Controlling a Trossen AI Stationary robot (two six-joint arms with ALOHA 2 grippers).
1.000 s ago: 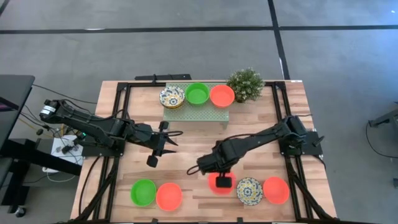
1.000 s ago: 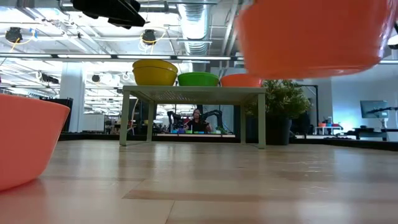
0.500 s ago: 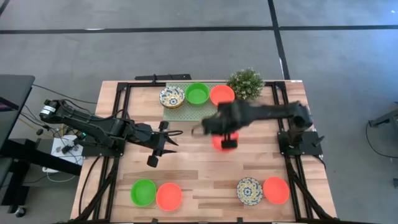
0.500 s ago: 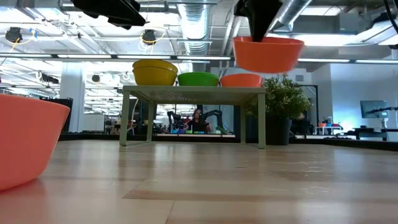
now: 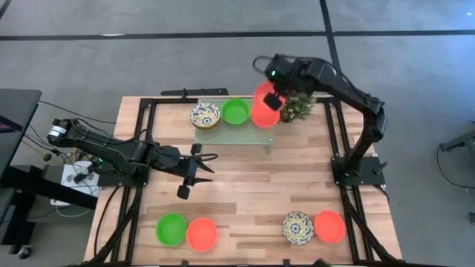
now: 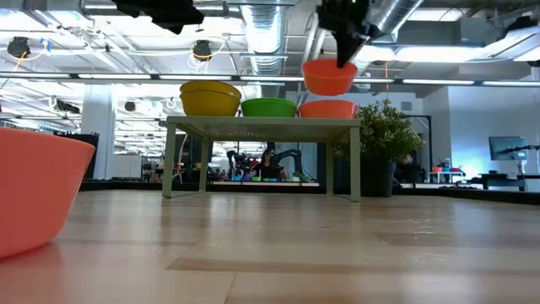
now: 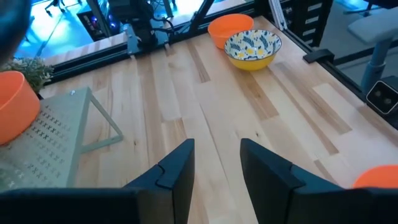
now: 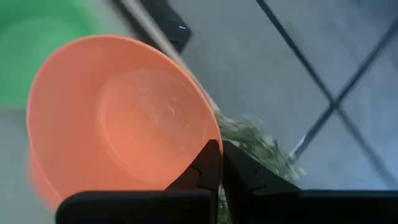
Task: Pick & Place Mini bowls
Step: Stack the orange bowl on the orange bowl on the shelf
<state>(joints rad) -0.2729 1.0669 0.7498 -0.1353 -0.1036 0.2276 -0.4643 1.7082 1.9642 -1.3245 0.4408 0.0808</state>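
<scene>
— Right fingers (image 5: pixel 272 100)?
— I've got them pinched on the rim of a red-orange bowl (image 6: pixel 328 76), held in the air just above another red-orange bowl (image 5: pixel 263 116) on the small green stand (image 6: pixel 263 125), potted plant (image 5: pixel 297 104) just beside.
— Left fingers (image 7: pixel 214 163)?
— Narrowly parted, holding nothing, well above the surface (image 5: pixel 237 185) — a patterned bowl (image 7: pixel 252 49) and an orange one (image 7: pixel 229 28) well ahead of them.

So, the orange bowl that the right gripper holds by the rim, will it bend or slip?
The orange bowl probably stays stiff: its rim looks round where the right gripper pinches it. It seems light, hanging from one edge. The smooth wall may slip.
</scene>
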